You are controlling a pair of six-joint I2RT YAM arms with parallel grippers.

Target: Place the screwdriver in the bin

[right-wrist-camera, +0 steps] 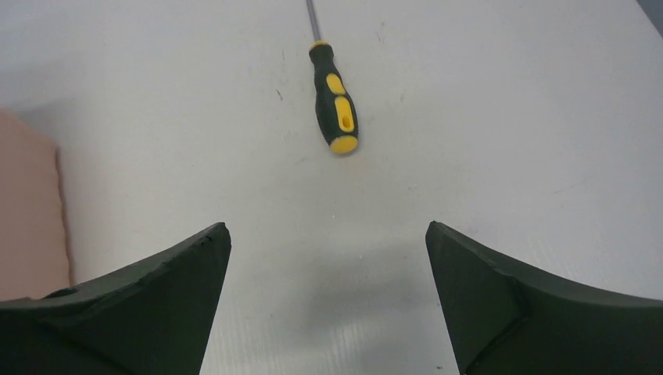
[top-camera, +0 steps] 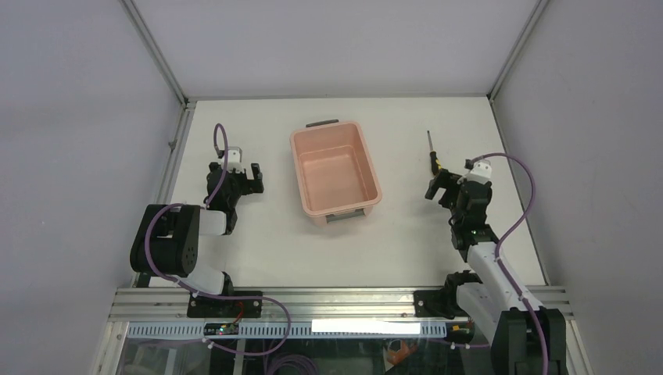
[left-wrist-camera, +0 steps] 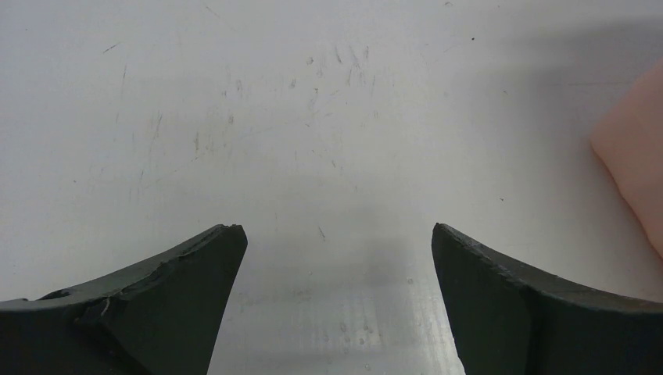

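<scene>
The screwdriver point(top-camera: 432, 154) lies on the white table right of the bin, shaft pointing away. In the right wrist view its black and yellow handle point(right-wrist-camera: 335, 98) lies ahead of the fingers, the shaft running off the top. The salmon-pink bin point(top-camera: 373, 168) stands empty in the table's middle, a grey handle at each short end. My right gripper point(top-camera: 442, 186) is open and empty, just short of the handle; it shows in the right wrist view point(right-wrist-camera: 327, 234). My left gripper point(top-camera: 242, 176) is open and empty, left of the bin, over bare table point(left-wrist-camera: 338, 234).
The bin's edge shows at the right of the left wrist view point(left-wrist-camera: 633, 164) and at the left of the right wrist view point(right-wrist-camera: 27, 211). Grey walls and metal frame posts point(top-camera: 156, 51) close in the table. A metal rail point(top-camera: 336, 301) runs along the near edge.
</scene>
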